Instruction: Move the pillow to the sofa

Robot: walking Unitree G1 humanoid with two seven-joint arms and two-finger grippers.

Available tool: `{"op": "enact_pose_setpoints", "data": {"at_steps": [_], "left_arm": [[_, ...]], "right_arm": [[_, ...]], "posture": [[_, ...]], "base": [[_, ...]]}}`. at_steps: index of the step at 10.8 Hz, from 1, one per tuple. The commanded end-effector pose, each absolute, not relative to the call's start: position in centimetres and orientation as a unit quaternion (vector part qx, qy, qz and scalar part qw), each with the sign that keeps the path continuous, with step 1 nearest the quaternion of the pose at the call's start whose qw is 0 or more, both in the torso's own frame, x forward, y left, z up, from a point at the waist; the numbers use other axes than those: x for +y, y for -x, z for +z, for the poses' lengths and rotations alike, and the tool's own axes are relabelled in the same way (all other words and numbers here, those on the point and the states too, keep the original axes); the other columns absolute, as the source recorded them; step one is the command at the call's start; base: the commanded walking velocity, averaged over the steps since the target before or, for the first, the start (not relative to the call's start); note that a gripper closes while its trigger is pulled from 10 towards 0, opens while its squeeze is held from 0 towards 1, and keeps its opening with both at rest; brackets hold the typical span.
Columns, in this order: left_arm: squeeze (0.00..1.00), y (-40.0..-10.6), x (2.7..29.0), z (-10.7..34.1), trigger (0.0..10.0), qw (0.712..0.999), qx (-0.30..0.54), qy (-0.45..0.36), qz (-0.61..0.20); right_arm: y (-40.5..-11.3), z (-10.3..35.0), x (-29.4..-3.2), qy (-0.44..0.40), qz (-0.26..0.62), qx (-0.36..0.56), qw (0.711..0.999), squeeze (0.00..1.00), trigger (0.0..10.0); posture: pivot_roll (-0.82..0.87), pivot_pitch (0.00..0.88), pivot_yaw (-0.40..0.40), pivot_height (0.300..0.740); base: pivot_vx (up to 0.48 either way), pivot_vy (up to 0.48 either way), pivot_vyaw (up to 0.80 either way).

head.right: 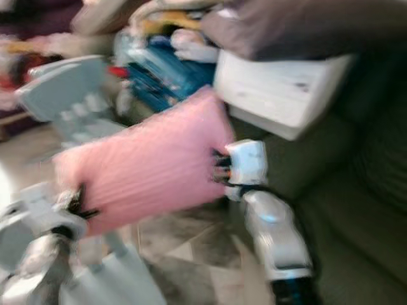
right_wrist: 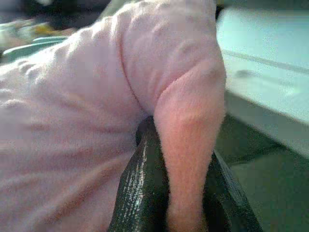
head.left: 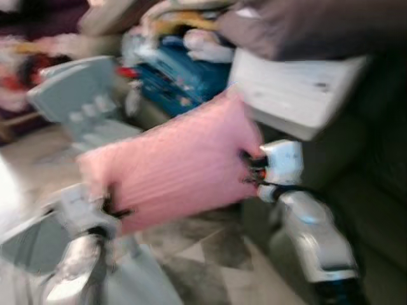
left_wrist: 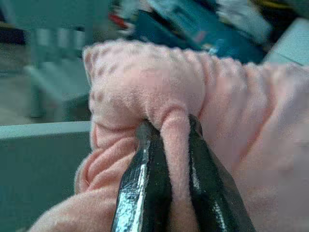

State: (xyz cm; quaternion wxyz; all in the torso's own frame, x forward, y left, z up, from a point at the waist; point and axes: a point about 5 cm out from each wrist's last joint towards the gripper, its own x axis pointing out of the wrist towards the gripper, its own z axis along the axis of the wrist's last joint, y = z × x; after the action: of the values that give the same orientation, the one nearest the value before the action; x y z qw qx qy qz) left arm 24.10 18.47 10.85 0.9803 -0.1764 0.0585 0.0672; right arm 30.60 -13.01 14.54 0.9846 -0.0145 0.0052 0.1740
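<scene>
A pink ribbed pillow point(head.left: 172, 165) hangs in the air between my two arms, tilted up to the right. My left gripper point(head.left: 113, 210) is shut on its lower left edge, and in the left wrist view a fold of pink cloth point(left_wrist: 176, 140) is pinched between the black fingers point(left_wrist: 145, 188). My right gripper point(head.left: 249, 168) is shut on the pillow's right edge, with cloth point(right_wrist: 188, 145) squeezed between its fingers point(right_wrist: 140, 188). The dark green sofa point(head.left: 375, 210) lies to the right, just beyond the right arm. The head views are blurred.
A white box point(head.left: 299, 89) sits on the sofa's back end under a dark grey cushion point(head.left: 318, 25). A pale grey chair point(head.left: 82, 101) stands to the left. Blue bags and cluttered things point(head.left: 178, 70) are piled behind the pillow. Patterned tiles cover the floor below.
</scene>
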Motion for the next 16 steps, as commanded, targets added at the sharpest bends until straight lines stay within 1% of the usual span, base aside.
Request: {"op": "enact_pose_setpoints", "data": {"at_steps": [1,16], "left_arm": [[0.0,-23.8,19.57,11.08,10.0,0.981,0.053,0.165,0.087],[0.0,-23.79,19.42,10.83,10.0,0.979,0.057,0.176,0.089]], "right_arm": [[-30.68,15.54,-12.28,0.01,0.183,-0.016,0.983,0.0,10.0],[-30.76,15.69,-12.25,0.013,0.185,-0.017,0.983,0.0,10.0]], "posture": [[-0.19,0.031,0.057,0.74],[-0.2,0.036,0.056,0.74]], "base": [[0.0,0.0,-0.79],[0.0,0.0,-0.79]]}}
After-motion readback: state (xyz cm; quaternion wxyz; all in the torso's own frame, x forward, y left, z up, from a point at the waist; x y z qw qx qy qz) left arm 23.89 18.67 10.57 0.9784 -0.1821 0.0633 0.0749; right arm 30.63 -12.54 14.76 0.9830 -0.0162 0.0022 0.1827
